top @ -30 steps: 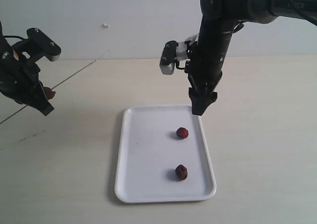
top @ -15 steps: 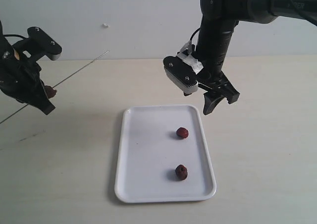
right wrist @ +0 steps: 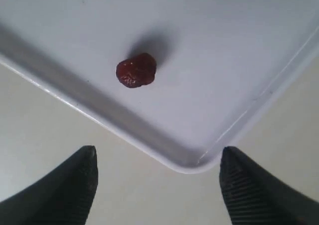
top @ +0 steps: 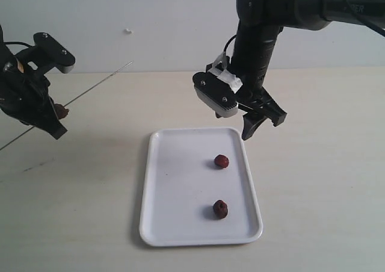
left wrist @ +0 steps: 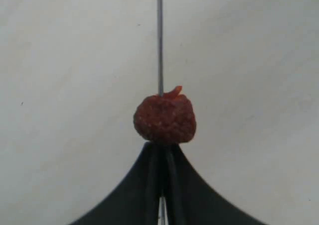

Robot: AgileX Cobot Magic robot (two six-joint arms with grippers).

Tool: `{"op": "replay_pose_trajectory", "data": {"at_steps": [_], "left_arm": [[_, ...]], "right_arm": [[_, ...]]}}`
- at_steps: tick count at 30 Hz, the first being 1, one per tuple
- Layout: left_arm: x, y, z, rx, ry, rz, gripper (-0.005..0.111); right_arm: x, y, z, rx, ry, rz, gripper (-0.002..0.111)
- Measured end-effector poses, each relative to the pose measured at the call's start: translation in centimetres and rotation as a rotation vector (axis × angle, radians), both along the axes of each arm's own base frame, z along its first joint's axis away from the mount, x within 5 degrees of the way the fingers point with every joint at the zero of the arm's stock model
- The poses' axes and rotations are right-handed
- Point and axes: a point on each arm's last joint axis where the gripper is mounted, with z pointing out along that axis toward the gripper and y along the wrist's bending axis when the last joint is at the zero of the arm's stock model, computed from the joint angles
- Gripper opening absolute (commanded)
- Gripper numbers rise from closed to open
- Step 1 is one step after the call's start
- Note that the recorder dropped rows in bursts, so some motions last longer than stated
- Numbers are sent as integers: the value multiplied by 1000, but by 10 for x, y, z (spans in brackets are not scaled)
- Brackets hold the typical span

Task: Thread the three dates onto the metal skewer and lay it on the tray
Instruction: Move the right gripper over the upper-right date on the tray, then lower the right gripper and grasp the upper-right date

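Steel skewer (left wrist: 159, 36) sits clamped in your left hand (left wrist: 160, 153), one date (left wrist: 164, 119) threaded right by the fingers. Your right hand (top: 263, 123) hangs wide apart above the tray (top: 180, 224) corner. Clip that rim and the nearer date (top: 221, 161) could roll away. The skewer's tail runs out of frame.

Prob. lab — bare table (top: 325, 194), blank wall (top: 150, 19).

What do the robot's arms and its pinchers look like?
Both are black. The right arm is thick and round, with white letters and a thin black cable. The left gripper and right gripper each end in two pointed black fingers. A black-and-grey camera box sits by each wrist.
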Motion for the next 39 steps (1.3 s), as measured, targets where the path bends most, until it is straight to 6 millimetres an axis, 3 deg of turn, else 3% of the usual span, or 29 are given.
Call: {"op": "replay_pose_trajectory", "data": {"at_steps": [17, 27, 34, 39], "left_arm": [[1, 0, 0, -4, -13, -4, 0], [2, -1, 1, -2, -19, -14, 0], [2, -1, 1, 0, -19, -18, 0], [2, -1, 1, 1, -19, -20, 0]], "right_arm": [[0, 0, -1, -14, 1, 30, 67], [-10, -3, -23, -27, 55, 85, 67], [-11, 11, -25, 98, 64, 102, 67], [-10, 16, -39, 92, 80, 117, 66]]}}
